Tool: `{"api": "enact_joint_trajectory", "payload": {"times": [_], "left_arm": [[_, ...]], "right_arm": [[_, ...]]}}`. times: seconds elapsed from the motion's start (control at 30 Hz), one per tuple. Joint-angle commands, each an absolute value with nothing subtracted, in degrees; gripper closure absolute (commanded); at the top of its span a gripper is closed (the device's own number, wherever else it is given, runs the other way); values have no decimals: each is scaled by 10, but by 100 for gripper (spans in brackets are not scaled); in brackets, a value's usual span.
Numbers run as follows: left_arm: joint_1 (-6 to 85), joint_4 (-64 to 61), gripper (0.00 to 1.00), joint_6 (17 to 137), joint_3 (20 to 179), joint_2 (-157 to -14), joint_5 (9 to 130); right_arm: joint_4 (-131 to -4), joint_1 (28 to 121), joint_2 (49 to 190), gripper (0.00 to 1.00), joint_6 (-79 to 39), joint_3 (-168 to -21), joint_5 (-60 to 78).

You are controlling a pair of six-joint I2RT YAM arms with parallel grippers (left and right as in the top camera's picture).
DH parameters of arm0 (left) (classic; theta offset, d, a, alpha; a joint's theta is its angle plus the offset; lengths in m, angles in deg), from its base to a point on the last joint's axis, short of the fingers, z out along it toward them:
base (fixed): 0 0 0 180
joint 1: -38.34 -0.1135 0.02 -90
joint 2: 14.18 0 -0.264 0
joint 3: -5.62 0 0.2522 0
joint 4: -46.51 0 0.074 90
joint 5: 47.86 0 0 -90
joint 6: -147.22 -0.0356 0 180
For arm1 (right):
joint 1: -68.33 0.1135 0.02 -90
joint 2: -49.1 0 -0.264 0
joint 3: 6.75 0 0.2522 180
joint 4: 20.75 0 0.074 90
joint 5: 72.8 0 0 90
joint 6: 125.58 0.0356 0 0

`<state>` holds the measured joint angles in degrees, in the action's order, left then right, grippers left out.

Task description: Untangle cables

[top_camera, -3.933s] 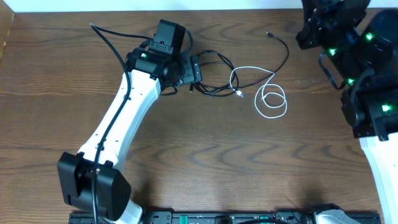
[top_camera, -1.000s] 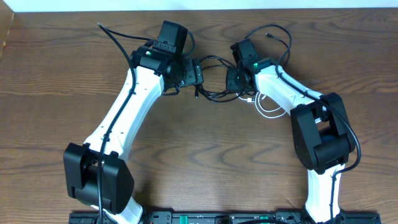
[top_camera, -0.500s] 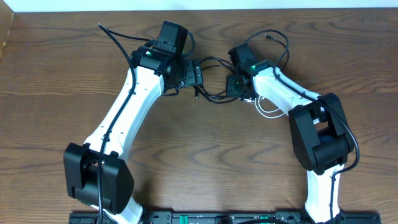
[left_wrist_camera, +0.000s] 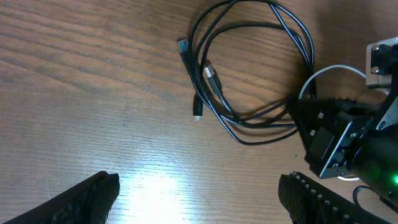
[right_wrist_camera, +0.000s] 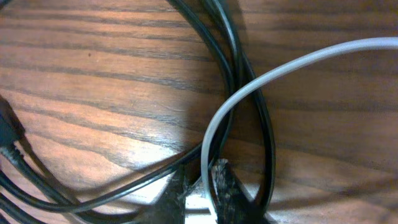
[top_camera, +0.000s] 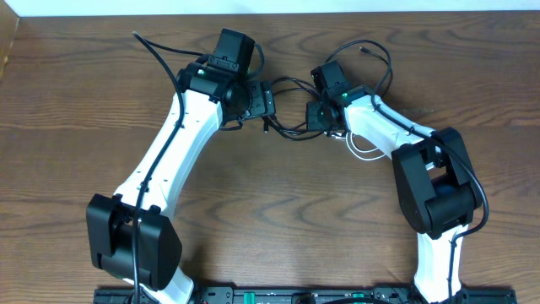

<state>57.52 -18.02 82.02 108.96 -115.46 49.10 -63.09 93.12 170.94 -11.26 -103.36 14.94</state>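
Overhead straight down over table (top_camera: 278, 211); left wrist near, oblique; right wrist very close; all share cables (left_wrist_camera: 233, 117).

black cords (left_wrist_camera: 252, 119): thin, lying in tangled overlapping loops on counter (left_wrist_camera: 93, 93) | white cord (right_wrist_camera: 280, 70): arching over black ones, being pinched by right tool (right_wrist_camera: 202, 186)

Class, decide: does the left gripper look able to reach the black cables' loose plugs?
Probably yes: the left gripper hangs open well above the plugs, with only open air between.
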Motion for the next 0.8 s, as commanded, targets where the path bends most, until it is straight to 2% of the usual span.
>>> {"api": "enact_joint_trajectory", "payload": {"times": [0.0, 0.2, 0.4, 0.53, 0.77], "left_arm": [[573, -189, 13, 799, 1085, -1161, 489], [573, -184, 13, 799, 1085, -1161, 489], [573, -184, 13, 799, 1085, -1161, 489], [573, -184, 12, 799, 1085, -1161, 489], [573, -184, 13, 799, 1085, -1161, 490]], "right_arm": [[-637, 936, 1721, 99, -144, -1005, 171], [-640, 933, 1704, 99, -151, -1020, 161], [-604, 925, 1569, 99, -236, -1055, 84], [-567, 914, 1464, 99, -241, -1055, 85], [-587, 858, 1425, 99, -230, -1054, 108]]}}
